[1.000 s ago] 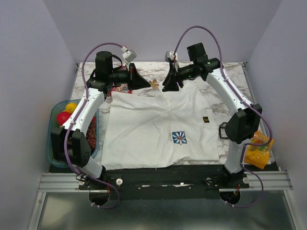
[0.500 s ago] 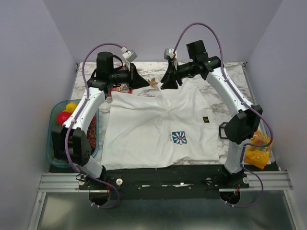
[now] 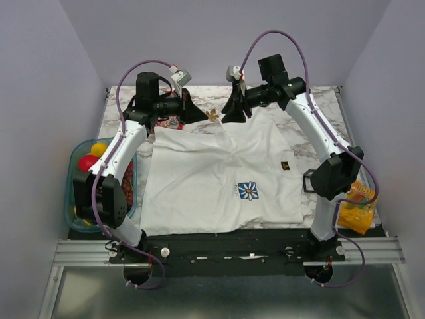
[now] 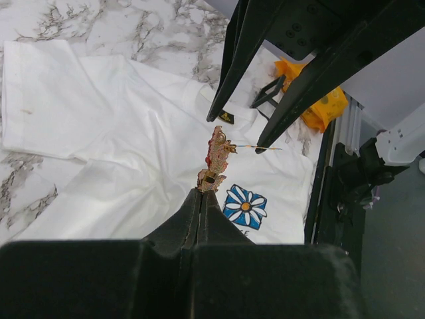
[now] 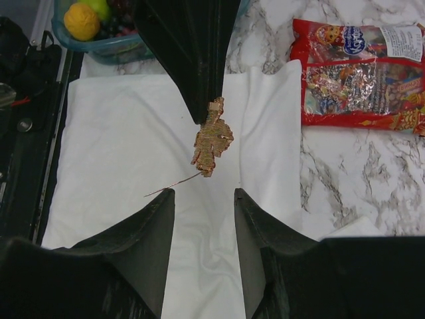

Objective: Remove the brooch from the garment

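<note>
Task looks nearly done. The left hand (image 4: pixel 201 195) is clamped tight on the brooch (image 4: pixel 215 154), pinching it by one end w/ jaws closed. The small orange-red piece hangs in the air over the far part of the garment (image 3: pixel 199 179), near the side edge, and as far as the wrist views show it is not touching the cloth. Its thin pin wire sticks out sideways, free, no fabric on it. The right hand (image 5: pixel 203 194) sits just beside the brooch w/ fingers spread apart, holding nothing. The T-shirt lies spread on the marble desk (image 3: pixel 206 95), daisy print (image 3: pixel 248 191) & dark patch (image 3: pixel 285 166) face up, some wrinkles toward the far side. So unpinning & lifting off = done, I'd judge. Left to do, prob: carry the brooch clear of the shirt & put it down on bare desk, e.g. the far side near the snack bag (image 5: pixel 362 73), then let go. Risk: the exposed pin could snag cloth if it is lowered over the shirt.
</note>
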You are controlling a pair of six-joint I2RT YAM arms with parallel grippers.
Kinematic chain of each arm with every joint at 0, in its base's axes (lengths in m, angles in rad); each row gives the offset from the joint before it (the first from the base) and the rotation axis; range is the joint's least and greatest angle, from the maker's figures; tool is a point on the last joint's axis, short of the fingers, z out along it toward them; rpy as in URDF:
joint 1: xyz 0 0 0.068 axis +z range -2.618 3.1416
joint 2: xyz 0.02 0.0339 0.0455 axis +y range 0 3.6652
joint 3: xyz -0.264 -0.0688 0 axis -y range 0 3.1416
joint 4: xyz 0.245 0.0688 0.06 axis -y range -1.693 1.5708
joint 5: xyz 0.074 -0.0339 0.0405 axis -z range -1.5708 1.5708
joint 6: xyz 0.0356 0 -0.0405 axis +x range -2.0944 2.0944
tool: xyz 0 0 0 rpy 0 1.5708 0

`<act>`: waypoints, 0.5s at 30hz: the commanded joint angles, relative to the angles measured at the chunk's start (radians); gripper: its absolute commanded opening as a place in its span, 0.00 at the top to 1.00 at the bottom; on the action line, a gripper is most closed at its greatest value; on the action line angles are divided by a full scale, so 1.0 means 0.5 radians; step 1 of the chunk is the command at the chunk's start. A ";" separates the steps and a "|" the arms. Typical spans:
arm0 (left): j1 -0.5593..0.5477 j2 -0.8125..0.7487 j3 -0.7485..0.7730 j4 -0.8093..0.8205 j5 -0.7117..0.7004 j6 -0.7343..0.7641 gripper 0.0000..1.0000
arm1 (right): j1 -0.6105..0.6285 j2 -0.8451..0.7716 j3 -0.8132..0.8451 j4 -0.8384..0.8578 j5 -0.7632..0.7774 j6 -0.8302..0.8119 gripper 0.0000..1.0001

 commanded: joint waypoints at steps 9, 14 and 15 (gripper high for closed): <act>-0.033 0.010 0.025 0.037 0.081 -0.010 1.00 | 0.026 0.075 0.146 0.115 -0.024 0.148 0.51; -0.046 0.004 0.022 0.043 0.127 -0.013 1.00 | 0.026 0.085 0.134 0.125 -0.018 0.164 0.51; -0.046 0.004 0.019 0.046 0.127 -0.013 1.00 | 0.026 0.085 0.131 0.125 -0.018 0.170 0.51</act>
